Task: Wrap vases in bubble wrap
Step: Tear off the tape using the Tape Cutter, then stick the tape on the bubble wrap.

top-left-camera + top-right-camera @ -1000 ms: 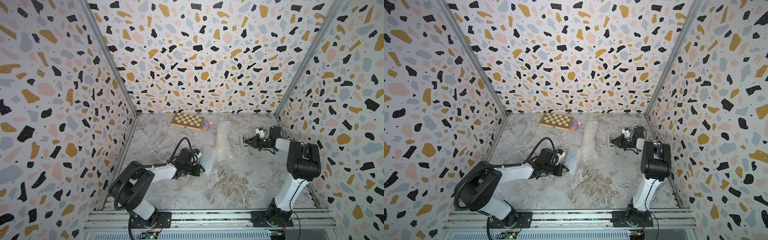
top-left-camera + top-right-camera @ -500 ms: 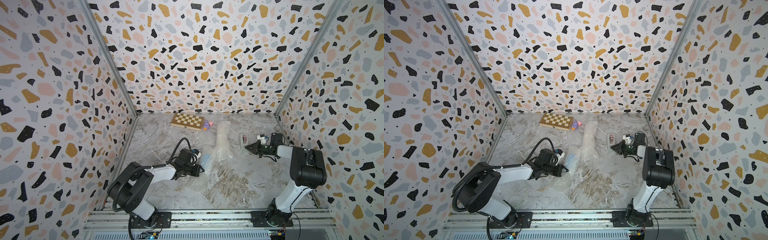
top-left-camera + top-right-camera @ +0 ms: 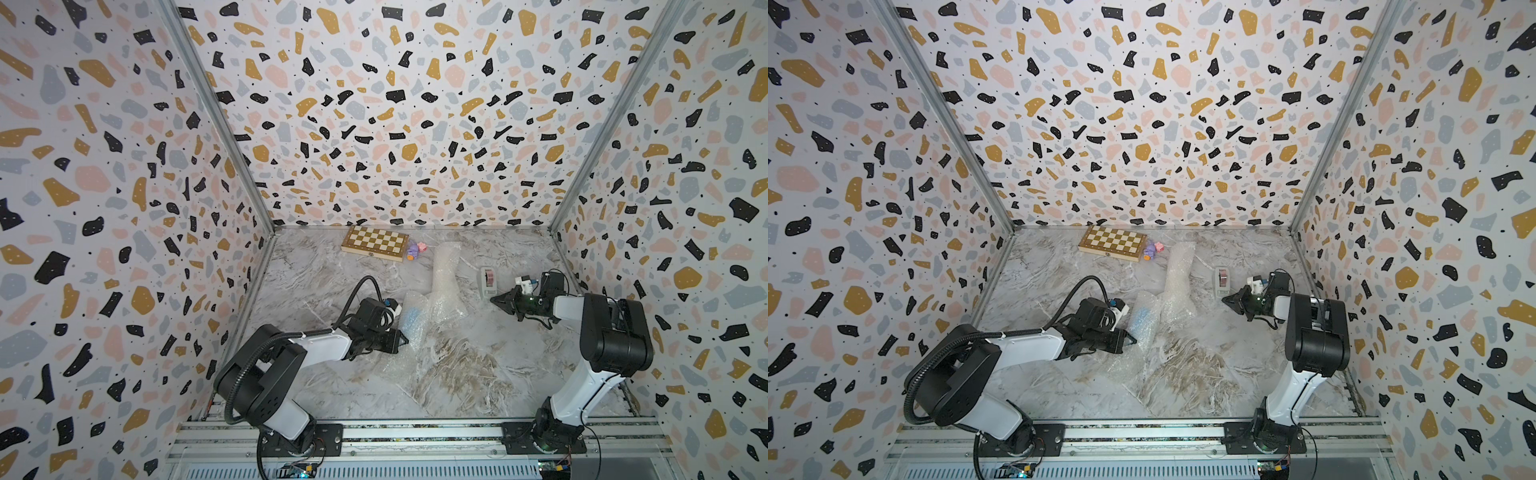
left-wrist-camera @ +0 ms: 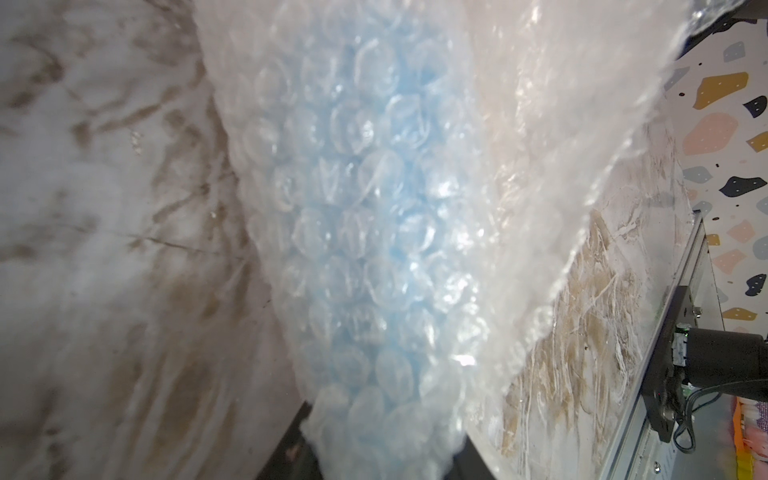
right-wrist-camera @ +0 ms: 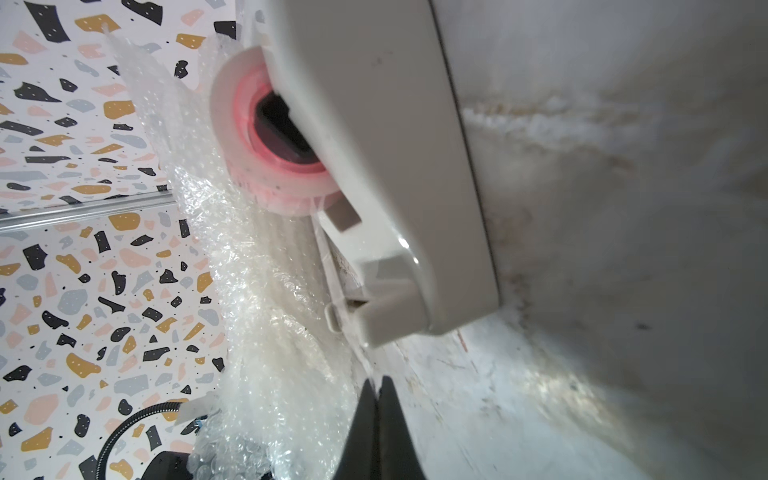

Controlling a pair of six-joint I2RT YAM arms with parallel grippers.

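Right gripper [image 3: 493,298], shut, is backing off the tape dispenser [image 3: 487,282]; left gripper [image 3: 403,340] is clamping bubble wrap [image 3: 446,299] round the blue vase [image 4: 365,199], awaiting tape.

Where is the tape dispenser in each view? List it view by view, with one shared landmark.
In a top view: tape dispenser right of centre, just beyond the right gripper.
In a top view: tape dispenser there too.
Left wrist: not in it.
Right wrist: tape dispenser close ahead, large.
Shared landmark: the bubble wrap bundle beside it.

Terrazzo-patterned walls [image 3: 374,104], grey-white marble floor [image 3: 311,282], metal rail [image 3: 415,434] along the front.
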